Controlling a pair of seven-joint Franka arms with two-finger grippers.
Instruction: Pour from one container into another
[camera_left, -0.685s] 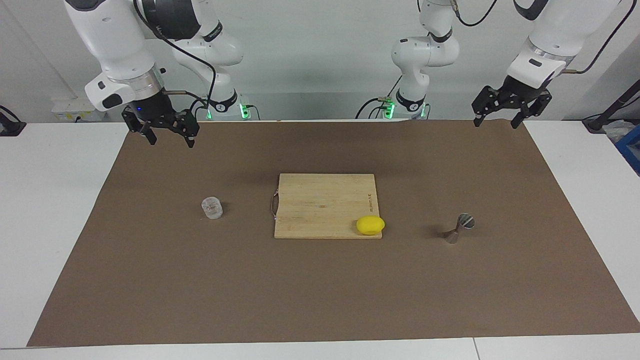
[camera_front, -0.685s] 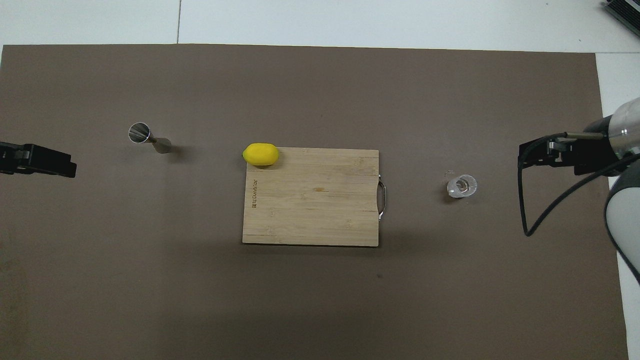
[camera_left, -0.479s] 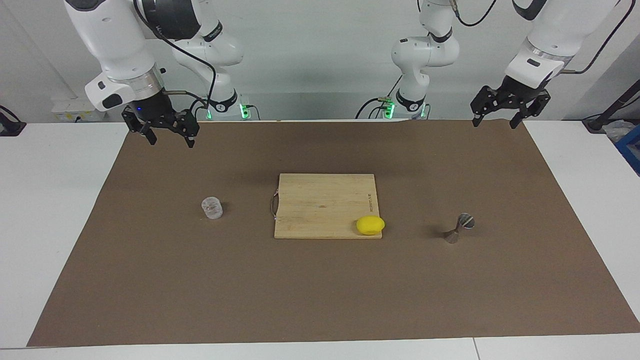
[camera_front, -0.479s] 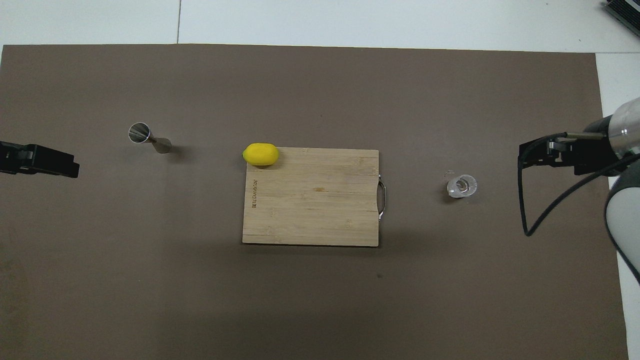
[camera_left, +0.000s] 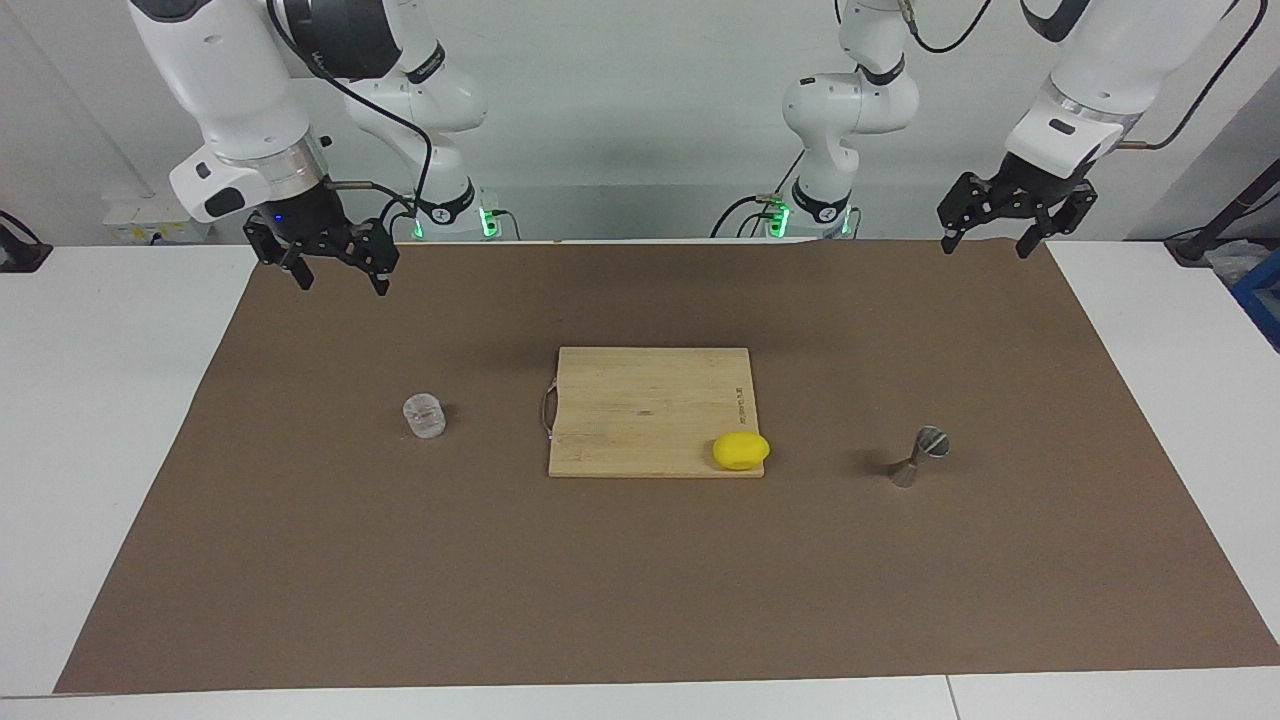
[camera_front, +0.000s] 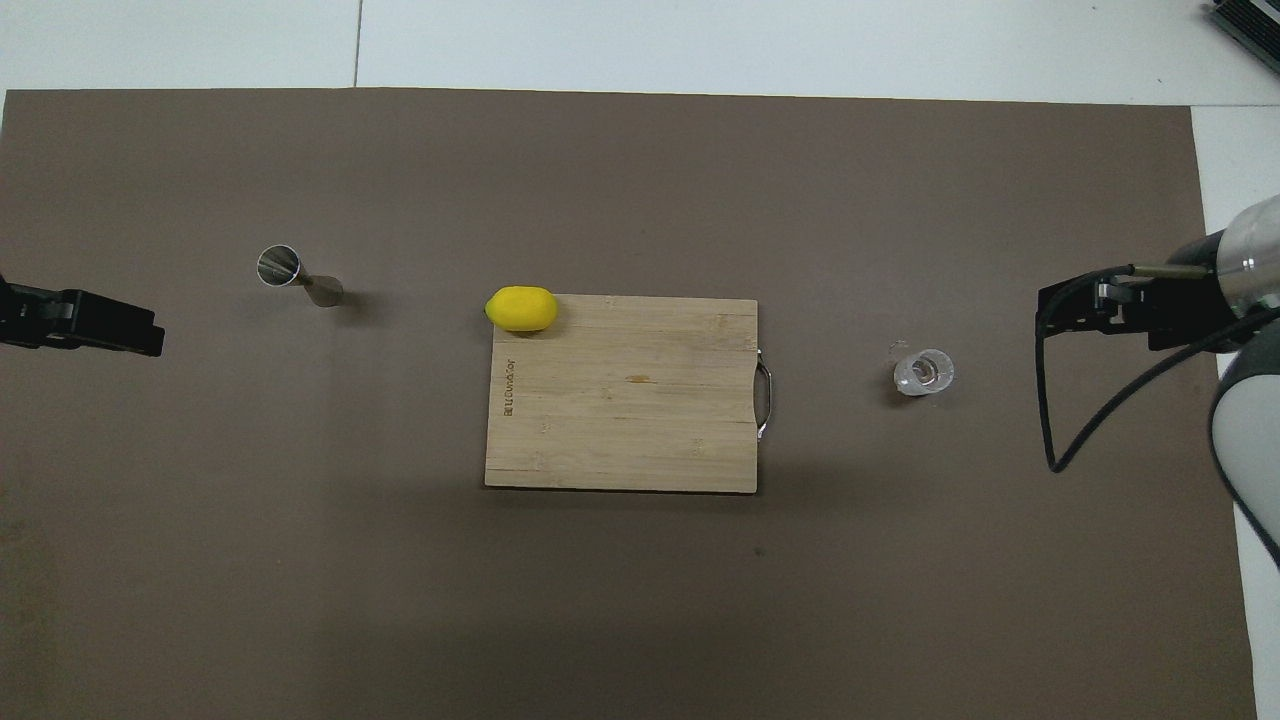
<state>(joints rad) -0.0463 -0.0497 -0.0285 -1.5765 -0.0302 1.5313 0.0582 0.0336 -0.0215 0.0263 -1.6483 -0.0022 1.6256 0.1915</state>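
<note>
The clear glass cup (camera_left: 424, 416) stands on the brown mat toward the right arm's end of the table; it also shows in the overhead view (camera_front: 923, 372). The steel jigger (camera_left: 918, 456) stands on the mat toward the left arm's end, and shows in the overhead view too (camera_front: 298, 278). My right gripper (camera_left: 342, 285) is open and empty, raised over the right arm's end of the mat, apart from the cup. My left gripper (camera_left: 985, 248) is open and empty, raised over the left arm's end of the mat, apart from the jigger.
A wooden cutting board (camera_left: 640, 400) with a metal handle lies mid-mat between cup and jigger. A yellow lemon (camera_left: 741, 450) sits on the board's corner farther from the robots, toward the jigger. The brown mat (camera_left: 640, 580) covers most of the white table.
My left gripper has shifted slightly toward the middle of the table. The right arm, cup, jigger and lemon have not moved.
</note>
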